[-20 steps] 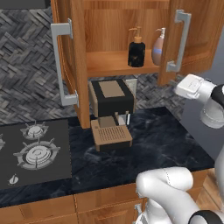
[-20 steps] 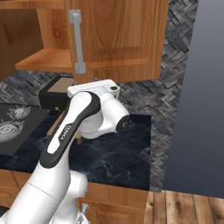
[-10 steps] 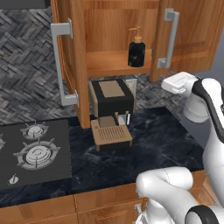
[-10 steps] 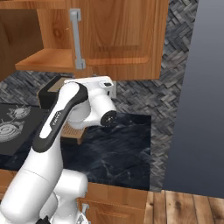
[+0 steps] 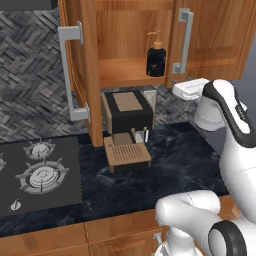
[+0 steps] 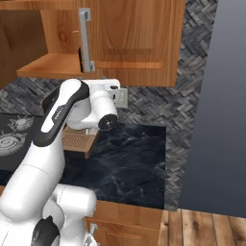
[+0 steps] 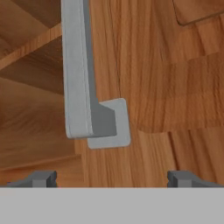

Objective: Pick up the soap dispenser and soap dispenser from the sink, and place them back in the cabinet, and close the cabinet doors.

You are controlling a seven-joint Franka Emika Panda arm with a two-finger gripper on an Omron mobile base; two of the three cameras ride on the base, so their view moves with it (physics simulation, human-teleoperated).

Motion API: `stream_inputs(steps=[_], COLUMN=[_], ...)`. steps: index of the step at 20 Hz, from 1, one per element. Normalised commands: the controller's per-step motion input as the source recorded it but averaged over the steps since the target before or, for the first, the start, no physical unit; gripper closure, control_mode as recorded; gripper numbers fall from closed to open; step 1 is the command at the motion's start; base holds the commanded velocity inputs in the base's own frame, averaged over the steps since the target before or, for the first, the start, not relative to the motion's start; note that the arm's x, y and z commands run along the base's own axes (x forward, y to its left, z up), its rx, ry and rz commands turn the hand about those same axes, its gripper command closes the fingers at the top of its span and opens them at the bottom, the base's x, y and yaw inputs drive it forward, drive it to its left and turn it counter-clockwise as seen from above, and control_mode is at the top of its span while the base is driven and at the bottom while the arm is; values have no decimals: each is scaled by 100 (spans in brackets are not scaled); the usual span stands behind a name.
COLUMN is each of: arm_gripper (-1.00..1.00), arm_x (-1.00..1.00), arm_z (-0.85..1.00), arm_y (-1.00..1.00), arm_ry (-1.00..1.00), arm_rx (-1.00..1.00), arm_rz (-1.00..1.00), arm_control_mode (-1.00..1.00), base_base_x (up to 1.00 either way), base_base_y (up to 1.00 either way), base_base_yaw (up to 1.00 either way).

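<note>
I see brown wood cabinet point(image 5: 125, 70) with grey bar handles point(image 7: 78, 70), black soap dispenser point(image 5: 156, 60) with tan pump, dark marbled counter point(image 5: 185, 160), grey herringbone backsplash point(image 5: 30, 65), black-and-tan coffee machine point(image 5: 127, 127)

The cabinet point(image 5: 125, 45) is warm brown wood with a visible grain and a smooth, low-sheen finish, as are its doors point(image 7: 170, 83). Each door's bar handle point(image 7: 78, 70) looks like matt grey metal. The black soap dispenser point(image 5: 155, 59) has a glossy body, plastic by the look of it, and a tan pump. The worktop point(image 5: 185, 160) is dark, polished marbled stone. The wall behind it point(image 5: 30, 75) is rough grey herringbone tile. The arm's shell point(image 6: 57, 115) is glossy white plastic.
</note>
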Motion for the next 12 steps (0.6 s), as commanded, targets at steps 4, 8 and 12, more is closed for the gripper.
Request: stream_inputs(steps=[4, 8, 12], arm_gripper=[-100, -100, -100], arm_x=[36, 31, 32], arm_z=[2, 0, 0], arm_y=[9, 4, 4], arm_ry=[0, 0, 0], arm_rx=[0, 0, 0], arm_rz=[-7, -5, -5], arm_control_mode=[-100, -100, -100], base_base_x=[0, 0, 0], base_base_y=[0, 0, 0], base_base_yaw=[0, 0, 0])
